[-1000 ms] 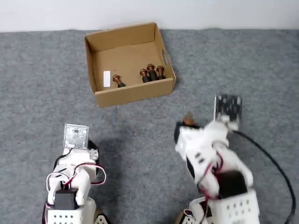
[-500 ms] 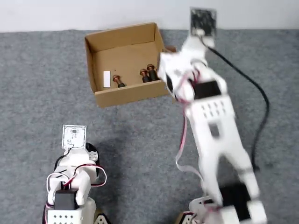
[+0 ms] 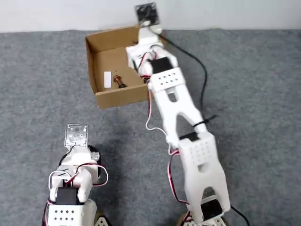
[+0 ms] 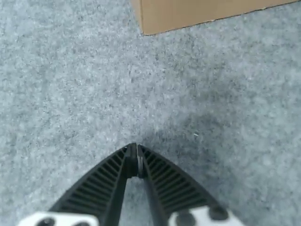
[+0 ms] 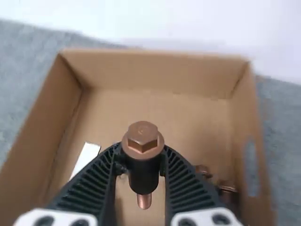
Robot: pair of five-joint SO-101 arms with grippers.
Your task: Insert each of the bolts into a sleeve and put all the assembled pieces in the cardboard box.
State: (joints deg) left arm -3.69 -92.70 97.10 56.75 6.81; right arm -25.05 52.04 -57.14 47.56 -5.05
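Right arm: you see it stretched from its base at 5 o'clock toward 11 o'clock, over the cardboard box point(image 3: 121, 97).
Right gripper point(image 5: 141, 154): above the box floor, pinching a sleeved bolt point(image 5: 142, 140), hexagon head up.
Left arm: folded at 7 o'clock.
Left gripper point(image 4: 136, 151): tips pressed together, holding nothing, over the grey carpet point(image 4: 70, 84).
Other assembled pieces point(image 5: 225, 189): inside the box.

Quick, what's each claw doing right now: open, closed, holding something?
Left gripper: closed, empty.
Right gripper: closed on a sleeved bolt above the box.
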